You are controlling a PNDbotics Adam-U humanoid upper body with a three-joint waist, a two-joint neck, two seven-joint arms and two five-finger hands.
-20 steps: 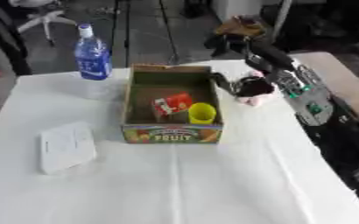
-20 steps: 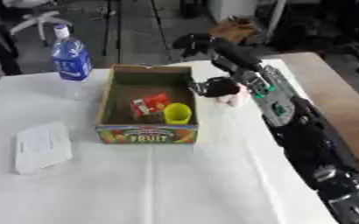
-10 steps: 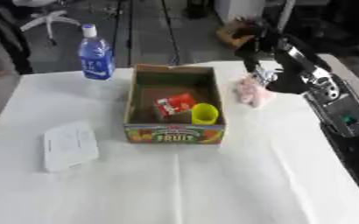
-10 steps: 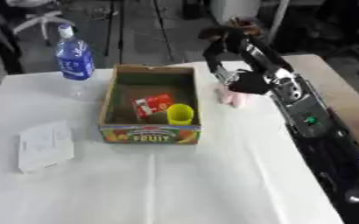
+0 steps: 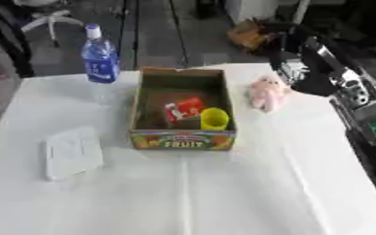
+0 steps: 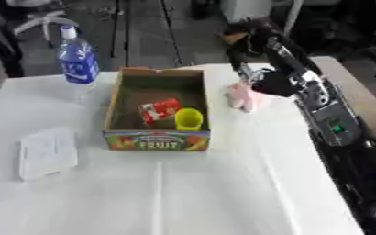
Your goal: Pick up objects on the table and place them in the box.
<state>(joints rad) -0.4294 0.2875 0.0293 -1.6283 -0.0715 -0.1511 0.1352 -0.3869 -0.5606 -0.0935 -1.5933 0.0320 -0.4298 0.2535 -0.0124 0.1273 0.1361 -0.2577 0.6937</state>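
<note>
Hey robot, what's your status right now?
Right hand above pink toy, grip unclear. Left hand unseen. Toy on table beside fruit box. Path clear.

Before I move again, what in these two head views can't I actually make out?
- Right hand: blurred and dark in both views; whether its fingers are open or curled, or touch the pink toy, can't be told.
- Left hand: in neither view.
- Red packet in the box: print unreadable; the yellow cup covers its corner.
- Bottle label: blurred.
- White flat item: no detail.
</note>
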